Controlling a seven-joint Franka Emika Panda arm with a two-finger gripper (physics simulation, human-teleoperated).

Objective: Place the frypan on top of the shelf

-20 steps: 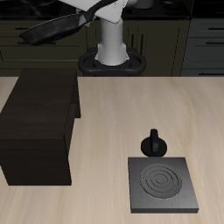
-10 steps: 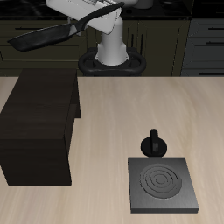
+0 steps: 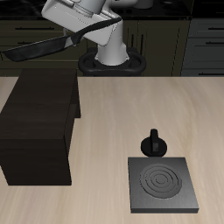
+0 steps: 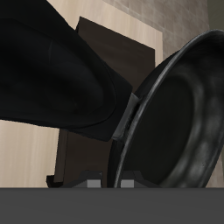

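Observation:
The frypan [image 3: 37,47] is a shallow black pan with a long straight handle. It hangs tilted in the air, above and behind the back end of the shelf [image 3: 39,122], a large dark wooden box with a flat top. My gripper [image 3: 87,29] is shut on the pan's rim. In the wrist view the frypan [image 4: 179,109] fills much of the frame, with its rim running down between my fingers [image 4: 93,184], and the shelf [image 4: 109,52] lies below it. The gripper [image 4: 109,182] itself is mostly hidden there.
A flat dark square burner plate with concentric rings [image 3: 162,185] lies near the table's front edge. A small black knobbed object [image 3: 154,143] stands just behind it. The robot's base [image 3: 112,59] stands at the table's back.
My gripper has carried the frypan sideways and lower, away from the robot's base and toward the air above the shelf's back end. Shelf, plate and knobbed object have not moved.

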